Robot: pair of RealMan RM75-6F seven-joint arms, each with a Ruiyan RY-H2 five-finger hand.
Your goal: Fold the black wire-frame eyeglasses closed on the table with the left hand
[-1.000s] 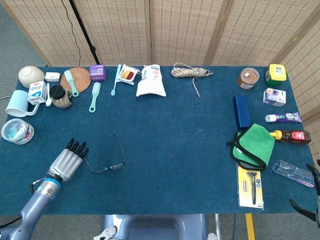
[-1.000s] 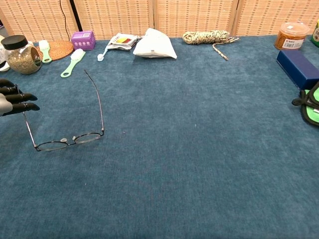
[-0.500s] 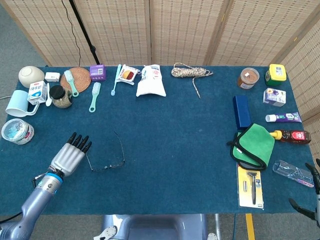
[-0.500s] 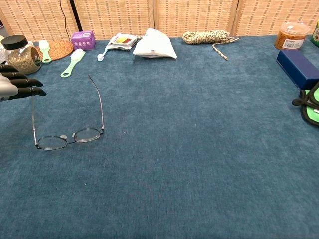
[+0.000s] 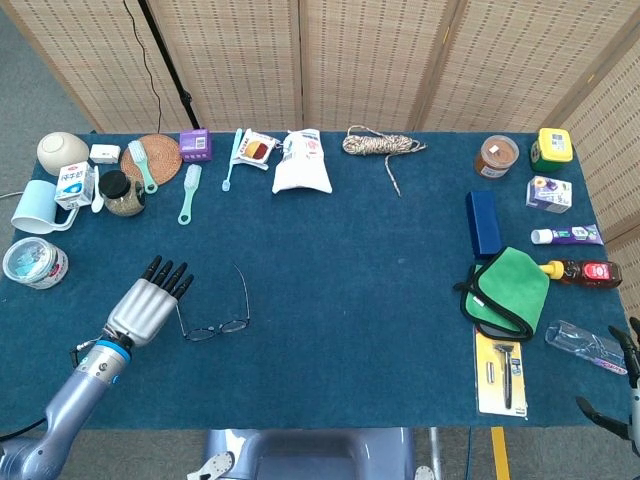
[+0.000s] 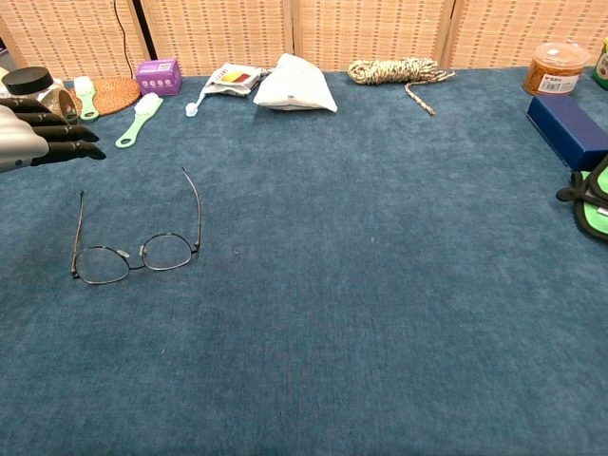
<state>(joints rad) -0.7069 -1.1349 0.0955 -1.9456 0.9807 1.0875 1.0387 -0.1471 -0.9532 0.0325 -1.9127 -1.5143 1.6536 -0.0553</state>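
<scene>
Because the black wire-frame eyeglasses (image 6: 138, 249) lie light and unrestrained on the bench (image 6: 380, 285) at lower left, lenses nearest, a sideways push may slide or flip them rather than fold a temple. Both temples point up-frame, away from the camera; the lens bar runs left-right. Beyond, the left robot hand (image 6: 38, 133) hovers empty, fingers extended, apart from the frame.
</scene>
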